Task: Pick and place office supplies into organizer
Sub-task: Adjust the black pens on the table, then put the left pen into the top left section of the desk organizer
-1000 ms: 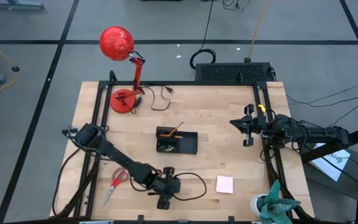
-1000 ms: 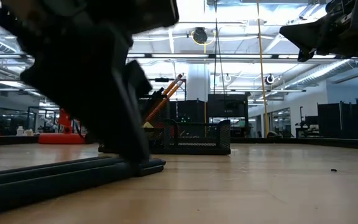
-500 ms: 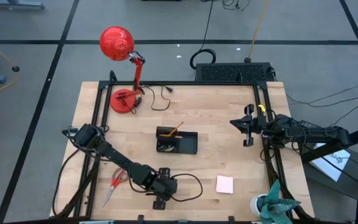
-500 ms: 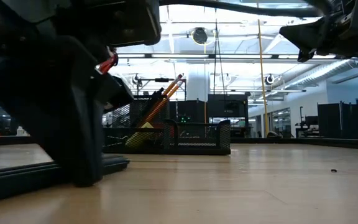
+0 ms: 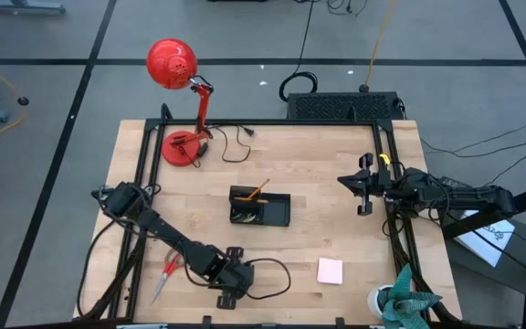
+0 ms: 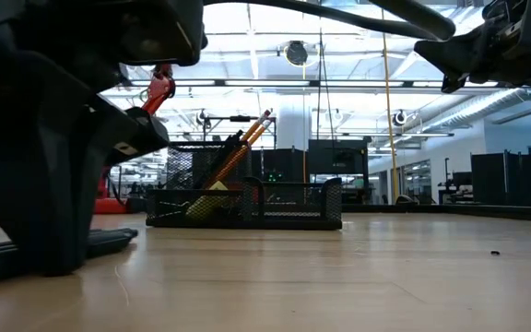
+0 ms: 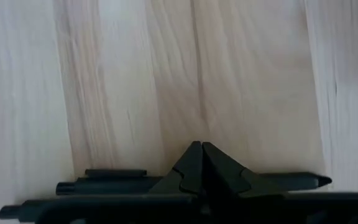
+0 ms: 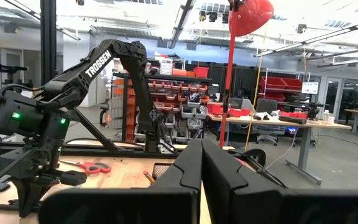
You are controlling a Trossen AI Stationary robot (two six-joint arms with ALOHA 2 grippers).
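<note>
Two black pens (image 7: pixel 191 186) under left gripper (image 7: pixel 202 149) show wrist-side and in low view

Black pens (image 7: pixel 191 185) under left gripper (image 7: pixel 202 149): middle sections hidden behind fingertips; lower one cut off by frame edge. Grip or mere contact not discernible. Organizer (image 5: pixel 260 207) contents beyond orange pencils (image 6: pixel 243 146): too small and dark to identify. Scissors (image 5: pixel 170 270) partly covered by left arm. Speck (image 6: pixel 494 251) on table (image 6: pixel 339 277): too small to identify.
</note>
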